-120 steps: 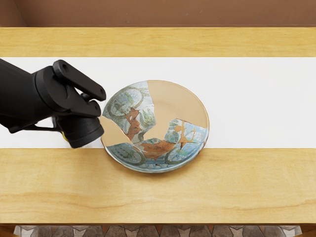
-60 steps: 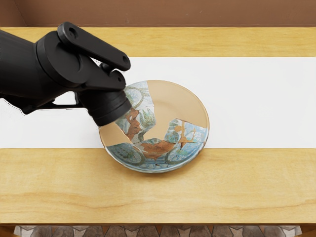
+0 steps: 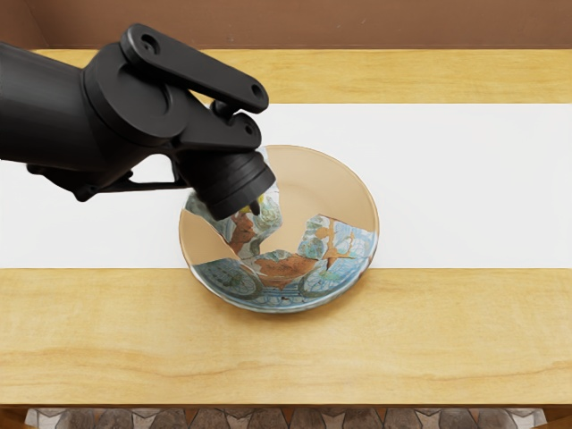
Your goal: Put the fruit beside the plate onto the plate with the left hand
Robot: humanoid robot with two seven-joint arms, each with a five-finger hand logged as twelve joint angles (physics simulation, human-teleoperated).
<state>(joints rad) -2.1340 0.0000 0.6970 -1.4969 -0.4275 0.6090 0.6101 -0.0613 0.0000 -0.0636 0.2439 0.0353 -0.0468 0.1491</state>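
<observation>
My left hand [image 3: 231,186] comes in from the left edge and hangs over the left part of the patterned plate [image 3: 332,183]. The bulky black wrist hides the fingers from above. Only a small yellow sliver of the fruit [image 3: 244,213] shows under the hand, with a dark fingertip beside it. No fruit lies on the white runner left of the plate. The hand is above the plate and I cannot tell whether the fruit touches it. The right arm is out of view.
The plate sits on a white runner [image 3: 465,179] that crosses a wooden table [image 3: 286,340]. A brown wall runs behind the table's far edge.
The left hand has risen from the runner left of the plate and travelled right, carrying the fruit over the plate's left part. The plate has not moved.
</observation>
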